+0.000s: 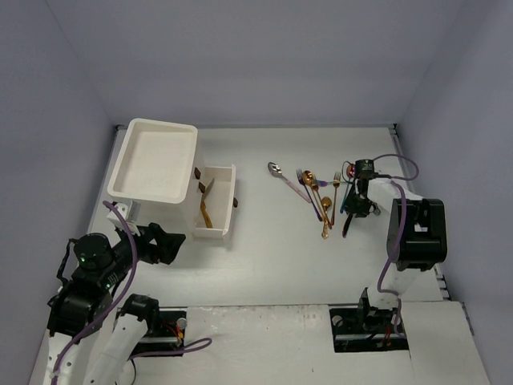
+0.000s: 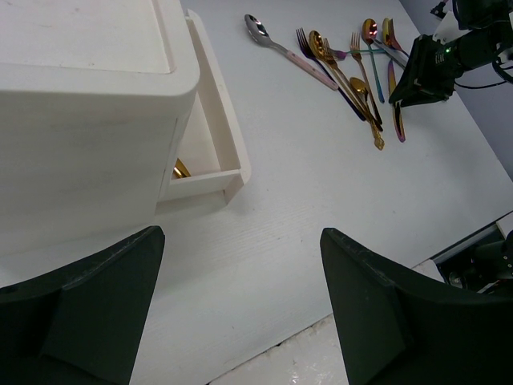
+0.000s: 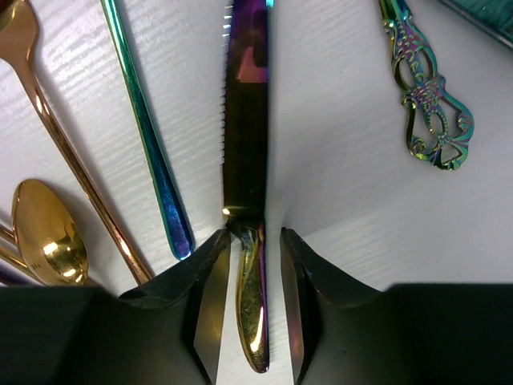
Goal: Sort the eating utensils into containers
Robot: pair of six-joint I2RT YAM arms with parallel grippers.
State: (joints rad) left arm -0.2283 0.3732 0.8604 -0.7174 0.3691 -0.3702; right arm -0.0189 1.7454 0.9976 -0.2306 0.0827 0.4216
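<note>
Over by the right edge of the table (image 1: 272,265), the right gripper (image 3: 252,245) is straddling the handle of a rainbow knife (image 3: 244,136). Its jaws are narrow, one on either side with a sliver of gap, so I'd say it is lining up a pinch, not holding yet. The other utensils (image 1: 313,188) are lying fanned out just beside it. Toward the far-left corner the drawer unit (image 1: 152,160) is standing with one drawer (image 1: 233,196) pulled out, a gold piece (image 1: 206,210) already inside. The left gripper (image 2: 240,241) is hovering near it, wide and empty, probably ready to steady it.
</note>
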